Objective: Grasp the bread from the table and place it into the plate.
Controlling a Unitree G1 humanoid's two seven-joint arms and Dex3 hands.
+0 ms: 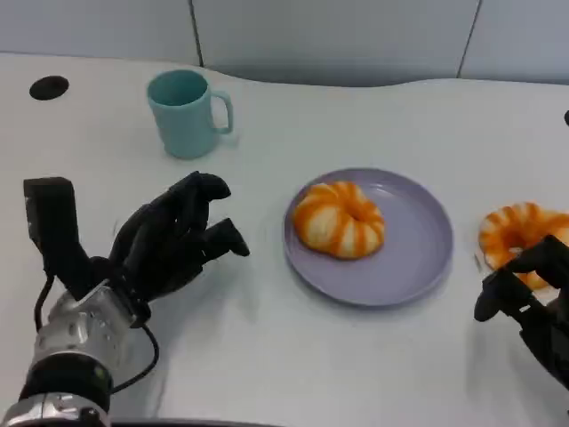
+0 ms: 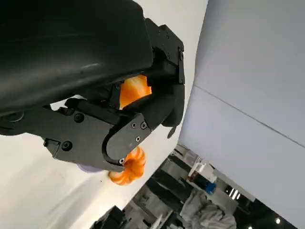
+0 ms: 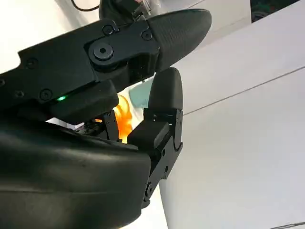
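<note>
free: bare table (image 1: 267, 356) between left hand (image 1: 173, 240) and plate (image 1: 418, 240) | plate: left half taken by one bread (image 1: 339, 219), right half free | obstacle: mug (image 1: 185, 113) (well behind the left hand)

The plate (image 1: 418, 258) sits mid-counter (image 1: 356, 374) before me. One bread (image 1: 339, 219) lies on its left half. A second bread (image 1: 520, 233) lies on the counter right of the plate, my right robot hand (image 1: 524, 289) just before it. The mug (image 1: 185, 113) stands behind and left of the plate, my left robot hand (image 1: 173, 240) left of the plate.
</note>
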